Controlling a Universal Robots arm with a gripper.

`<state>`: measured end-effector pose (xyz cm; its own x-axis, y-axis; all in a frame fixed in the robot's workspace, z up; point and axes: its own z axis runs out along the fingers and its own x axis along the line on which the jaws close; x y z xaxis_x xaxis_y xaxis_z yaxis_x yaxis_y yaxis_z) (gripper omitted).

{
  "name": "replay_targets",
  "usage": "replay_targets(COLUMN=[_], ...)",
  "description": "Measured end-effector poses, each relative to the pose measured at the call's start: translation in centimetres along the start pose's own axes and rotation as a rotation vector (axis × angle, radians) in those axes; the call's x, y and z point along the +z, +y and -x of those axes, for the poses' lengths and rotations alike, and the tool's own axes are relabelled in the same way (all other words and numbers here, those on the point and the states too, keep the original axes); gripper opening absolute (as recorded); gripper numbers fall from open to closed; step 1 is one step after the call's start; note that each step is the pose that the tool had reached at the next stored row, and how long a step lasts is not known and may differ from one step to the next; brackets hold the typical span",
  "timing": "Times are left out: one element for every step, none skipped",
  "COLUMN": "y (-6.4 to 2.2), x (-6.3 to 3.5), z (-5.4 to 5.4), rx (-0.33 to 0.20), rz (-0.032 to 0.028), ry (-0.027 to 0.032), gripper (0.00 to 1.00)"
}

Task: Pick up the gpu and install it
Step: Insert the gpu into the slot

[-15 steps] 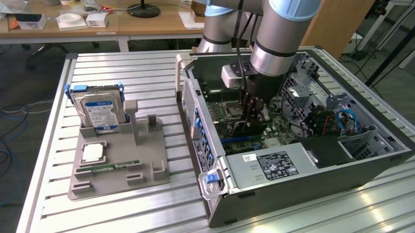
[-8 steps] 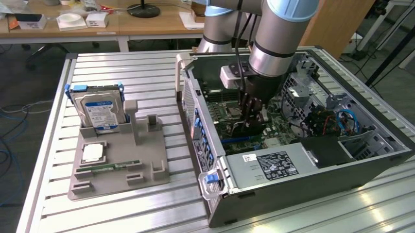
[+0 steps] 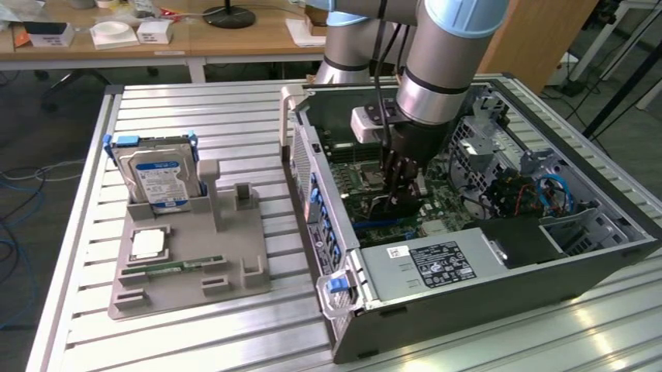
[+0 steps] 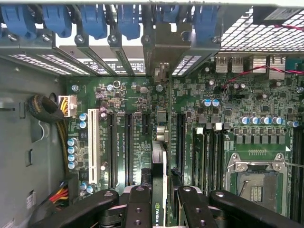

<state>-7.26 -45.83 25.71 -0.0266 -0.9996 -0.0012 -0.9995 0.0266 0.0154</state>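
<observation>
- Silver hard drive with blue-white label [image 3: 157,180] stands upright in grey plastic holder [image 3: 186,263], on the slatted metal bench's [image 3: 207,108] left part.
- Small narrow green memory stick [image 3: 170,267] lies on the holder.

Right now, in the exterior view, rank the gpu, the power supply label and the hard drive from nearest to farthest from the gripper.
1. gpu, held in the gripper, inside the case.
2. power supply label, at the case's front edge.
3. hard drive, upright in the grey holder, at the exterior view's left.
</observation>
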Motion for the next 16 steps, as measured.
replay_targets(y=[0.0,0.0,0.0,0.0,0.0,0.01,0.01,0.02,0.02,0.03,0.08,0.14,0.18,0.2,0.21,0.21], x=[0.1,0.17,0.23,0.25,0.26,0.27,0.29,0.29,0.29,0.3,0.3,0.32,0.32,0.31,0.31,0.3], z=[0.0,0.0,0.0,0.0,0.0,0.01,0.02,0.03,0.05,0.06,0.06,0.07,0.07,0.09,0.1,0.11], rx=[0.0,0.0,0.0,0.0,0.0,0.0,0.0,0.0,0.0,0.0,0.0,0.0,0.0,0.0,0.0,0.0], rz=[0.0,0.0001,0.0002,0.0003,0.0003,0.0002,0.0002,0.0,0.0,0.0,0.0001,-0.0001,-0.0002,-0.0002,-0.0001,0.0], ry=[0.0002,0.0006,0.0008,0.0009,0.001,0.0009,0.0007,0.0006,0.0006,0.0004,0.0001,-0.0002,-0.0001,0.0001,0.0003,0.0004], gripper=[0.26,0.26,0.26,0.26,0.26,0.26,0.26,0.26,0.26,0.26,0.26,0.26,0.26,0.26,0.26,0.26])
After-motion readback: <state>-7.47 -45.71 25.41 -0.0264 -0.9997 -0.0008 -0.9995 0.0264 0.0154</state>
